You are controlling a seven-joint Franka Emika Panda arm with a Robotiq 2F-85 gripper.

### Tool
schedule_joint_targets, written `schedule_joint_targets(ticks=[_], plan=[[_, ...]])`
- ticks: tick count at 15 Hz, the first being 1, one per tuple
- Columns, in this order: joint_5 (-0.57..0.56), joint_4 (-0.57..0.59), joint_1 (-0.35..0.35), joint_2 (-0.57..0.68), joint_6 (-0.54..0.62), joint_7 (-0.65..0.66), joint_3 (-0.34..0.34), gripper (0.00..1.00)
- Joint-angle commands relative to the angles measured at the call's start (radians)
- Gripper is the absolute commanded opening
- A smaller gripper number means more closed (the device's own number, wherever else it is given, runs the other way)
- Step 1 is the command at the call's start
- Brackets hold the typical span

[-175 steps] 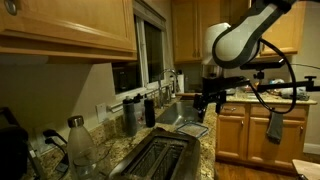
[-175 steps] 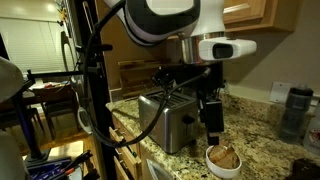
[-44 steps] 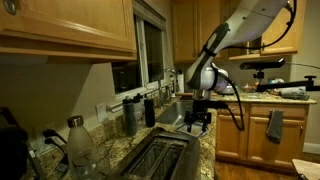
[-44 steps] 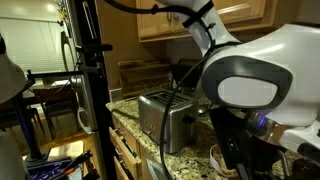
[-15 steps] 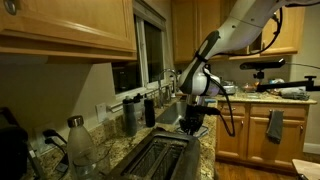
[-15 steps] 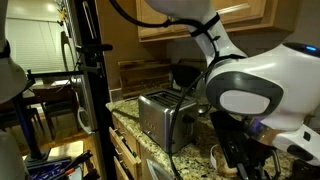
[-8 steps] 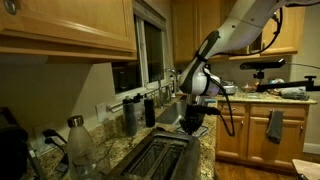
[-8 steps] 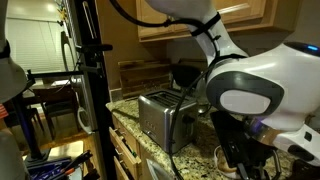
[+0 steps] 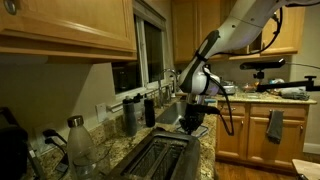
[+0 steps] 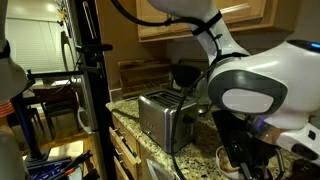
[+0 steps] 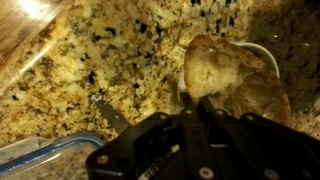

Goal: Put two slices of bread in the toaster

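we are watching the gripper (image 11: 197, 104) clamping together on a bread slice (image 11: 238, 85) lying in the white bowl (image 11: 266, 58), upper right of the wrist view; the toaster (image 10: 163, 120) is standing mid-frame.

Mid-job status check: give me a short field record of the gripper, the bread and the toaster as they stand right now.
gripper: fingers closed, low over the bowl, seemingly pinching the near edge of a slice
bread: pale tan, brown-mottled bread slices lying in a white round bowl on the speckled granite countertop
toaster: shiny brushed-steel toaster upright on the counter, apart from the bowl; no bread seen in its slots
nearby: blue-rimmed clear container beside the gripper
task: no slice loaded yet
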Motion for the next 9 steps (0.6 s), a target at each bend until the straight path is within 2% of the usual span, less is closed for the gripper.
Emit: schedule_joint_targets(ticks=[1, 9], plan=[[-0.008, 0.008, -0.010, -0.026, -0.004, 0.000, 0.006, 0.09], [-0.074, 0.042, 0.026, -0.068, -0.032, 0.066, -0.012, 0.09]])
